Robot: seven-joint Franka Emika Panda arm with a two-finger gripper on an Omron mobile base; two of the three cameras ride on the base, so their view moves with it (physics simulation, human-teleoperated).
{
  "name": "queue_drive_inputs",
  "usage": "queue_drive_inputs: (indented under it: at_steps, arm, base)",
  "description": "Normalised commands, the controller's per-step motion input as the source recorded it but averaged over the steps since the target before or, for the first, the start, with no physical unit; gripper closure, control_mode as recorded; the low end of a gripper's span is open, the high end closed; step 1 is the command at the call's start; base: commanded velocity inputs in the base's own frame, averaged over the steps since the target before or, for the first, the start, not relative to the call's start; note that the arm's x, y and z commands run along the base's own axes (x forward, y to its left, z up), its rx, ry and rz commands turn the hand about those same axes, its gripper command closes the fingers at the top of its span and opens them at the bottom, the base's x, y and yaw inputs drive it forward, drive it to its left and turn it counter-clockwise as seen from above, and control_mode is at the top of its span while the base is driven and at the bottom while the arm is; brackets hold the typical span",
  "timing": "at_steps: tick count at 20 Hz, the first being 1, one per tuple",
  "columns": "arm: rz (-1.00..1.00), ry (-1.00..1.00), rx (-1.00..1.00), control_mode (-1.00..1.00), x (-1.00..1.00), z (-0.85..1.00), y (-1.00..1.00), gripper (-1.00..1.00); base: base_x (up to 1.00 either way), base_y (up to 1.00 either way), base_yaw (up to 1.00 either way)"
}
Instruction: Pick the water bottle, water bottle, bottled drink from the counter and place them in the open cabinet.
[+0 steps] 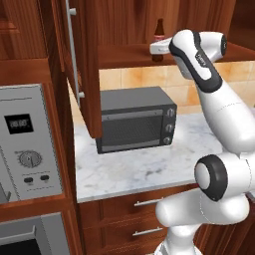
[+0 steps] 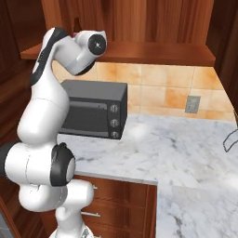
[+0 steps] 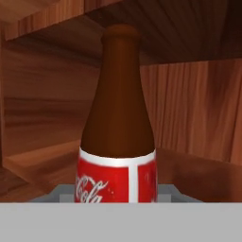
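Small brown glass bottle w/ red label (image 3: 118, 142) upright inside reddish-brown wooden cabinet (image 1: 129, 54), at shelf for drop-off (pincer state: holding it).

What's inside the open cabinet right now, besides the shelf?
The bottled drink is held upright at the cabinet shelf, in the gripper. Wooden walls show behind it in the hand view. The arm hides the shelf's right part, so I cannot tell what is there.
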Motion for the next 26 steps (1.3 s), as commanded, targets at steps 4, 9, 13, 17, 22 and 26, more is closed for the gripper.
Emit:
queue_drive_inputs:
  at_steps: [4, 9, 13, 17, 22, 26]
  arm:
    - [0.00, 0.01, 0.00, -1.00, 0.31, -0.08, 0.07, 1.00]
    - [0.00, 0.00, 0.00, -1.00, 0.28, -0.08, 0.05, 1.00]
    - [0.00, 0.00, 0.00, -1.00, 0.38, -0.14, 0.02, 1.00]
    - [0.00, 0.00, 0.00, -1.00, 0.47, -0.14, 0.00, 1.00]
    - [0.00, 0.00, 0.00, -1.00, 0.48, -0.10, 0.00, 1.00]
    - [0.00, 0.00, 0.00, -1.00, 0.45, -0.07, 0.00, 1.00]
  base:
    - [0.00, 0.00, 0.00]
    - [0.00, 0.00, 0.00]
    - [0.00, 0.00, 0.00]
    - [0.00, 0.00, 0.00]
    - [0.00, 0.00, 0.00]
    - [0.00, 0.00, 0.00]
